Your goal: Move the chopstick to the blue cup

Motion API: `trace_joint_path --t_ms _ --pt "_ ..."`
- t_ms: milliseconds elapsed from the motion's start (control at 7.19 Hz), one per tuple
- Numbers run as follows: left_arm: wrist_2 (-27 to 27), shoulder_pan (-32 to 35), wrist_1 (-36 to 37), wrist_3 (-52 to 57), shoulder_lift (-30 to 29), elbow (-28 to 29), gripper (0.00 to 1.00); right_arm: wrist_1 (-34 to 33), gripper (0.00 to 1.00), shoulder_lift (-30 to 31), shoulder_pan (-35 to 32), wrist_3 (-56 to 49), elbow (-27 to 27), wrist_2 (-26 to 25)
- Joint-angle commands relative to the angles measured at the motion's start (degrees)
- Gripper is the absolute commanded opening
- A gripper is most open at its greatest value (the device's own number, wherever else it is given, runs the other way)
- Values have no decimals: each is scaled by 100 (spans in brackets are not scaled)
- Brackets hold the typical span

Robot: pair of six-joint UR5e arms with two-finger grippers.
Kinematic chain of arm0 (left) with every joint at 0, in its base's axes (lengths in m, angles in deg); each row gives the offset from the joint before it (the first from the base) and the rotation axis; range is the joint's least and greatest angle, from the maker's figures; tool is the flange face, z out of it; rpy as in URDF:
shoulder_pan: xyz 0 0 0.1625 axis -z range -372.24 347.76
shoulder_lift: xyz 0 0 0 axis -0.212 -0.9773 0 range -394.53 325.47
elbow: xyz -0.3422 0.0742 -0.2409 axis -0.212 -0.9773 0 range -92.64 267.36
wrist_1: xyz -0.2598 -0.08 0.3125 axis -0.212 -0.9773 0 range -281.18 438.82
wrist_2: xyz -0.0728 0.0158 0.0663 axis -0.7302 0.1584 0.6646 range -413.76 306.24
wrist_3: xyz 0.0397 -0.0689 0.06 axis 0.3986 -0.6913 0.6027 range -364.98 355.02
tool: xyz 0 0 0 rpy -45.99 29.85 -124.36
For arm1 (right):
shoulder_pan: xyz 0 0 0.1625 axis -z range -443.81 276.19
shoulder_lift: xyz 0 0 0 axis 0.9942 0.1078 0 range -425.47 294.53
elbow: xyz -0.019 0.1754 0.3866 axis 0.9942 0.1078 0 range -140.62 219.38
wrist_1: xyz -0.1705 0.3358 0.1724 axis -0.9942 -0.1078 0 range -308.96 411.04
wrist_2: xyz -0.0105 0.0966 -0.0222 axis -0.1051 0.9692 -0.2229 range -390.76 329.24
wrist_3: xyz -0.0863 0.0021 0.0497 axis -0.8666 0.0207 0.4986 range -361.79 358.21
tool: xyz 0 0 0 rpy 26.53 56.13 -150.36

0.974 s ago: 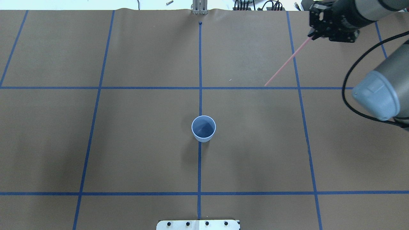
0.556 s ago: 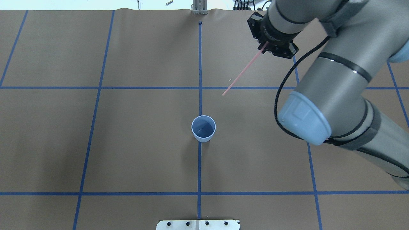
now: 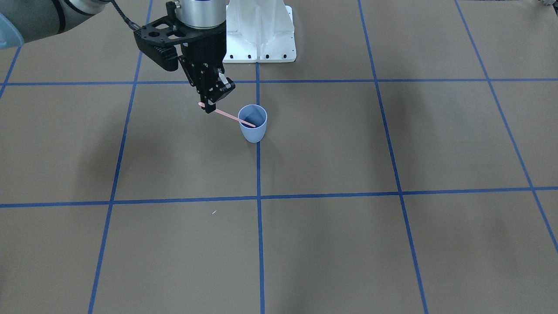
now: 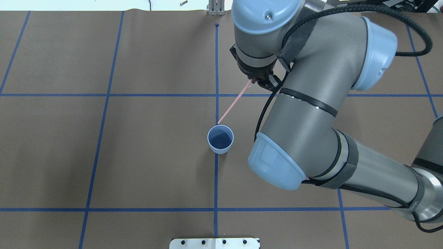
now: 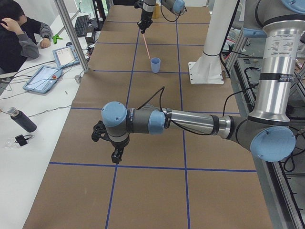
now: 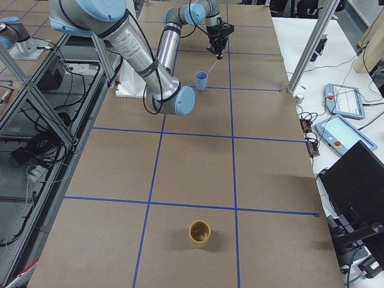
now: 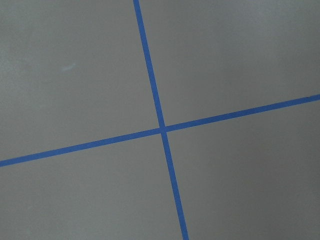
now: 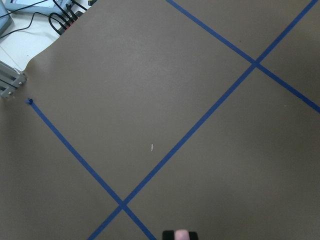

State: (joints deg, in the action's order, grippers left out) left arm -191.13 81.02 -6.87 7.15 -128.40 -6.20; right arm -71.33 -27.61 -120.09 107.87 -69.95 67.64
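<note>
The blue cup [image 3: 253,130] stands upright at the table's middle on a tape line, also in the overhead view [image 4: 220,140]. My right gripper [image 3: 209,107] is shut on the upper end of the pale pink chopstick [image 3: 229,116]. The stick slants down toward the cup, and its free tip is at the cup's rim [image 4: 234,102]. The tip is not inside. In the overhead view the wrist partly hides the right gripper's fingers. The stick's end shows at the bottom of the right wrist view [image 8: 182,235]. My left gripper [image 5: 116,156] hangs over bare table far from the cup; I cannot tell if it is open or shut.
The table is brown paper with a grid of blue tape lines [image 4: 216,69]. The robot's white base plate [image 3: 260,30] stands behind the cup. A tan cup [image 6: 200,233] stands far off toward the table's right end. An operator [image 5: 19,33] sits beyond the far edge.
My right arm has swung from the far right corner toward the table's middle, carrying the chopstick. The stick's free tip has moved from far off to the cup's rim.
</note>
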Motion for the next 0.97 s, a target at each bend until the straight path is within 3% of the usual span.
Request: trace_joint_path --t_ms 0,417,556,834 --pt "0 -9 -9 0 1 13 99 -173 0 -15 305 56 78 -76" --pt "0 -9 -9 0 1 13 99 -112 0 -32 499 56 341 -260" --pt "0 -9 -9 0 1 13 99 2 29 -24 516 64 394 -286" --pt "0 -9 -9 0 1 13 99 3 100 -32 534 4 404 -435"
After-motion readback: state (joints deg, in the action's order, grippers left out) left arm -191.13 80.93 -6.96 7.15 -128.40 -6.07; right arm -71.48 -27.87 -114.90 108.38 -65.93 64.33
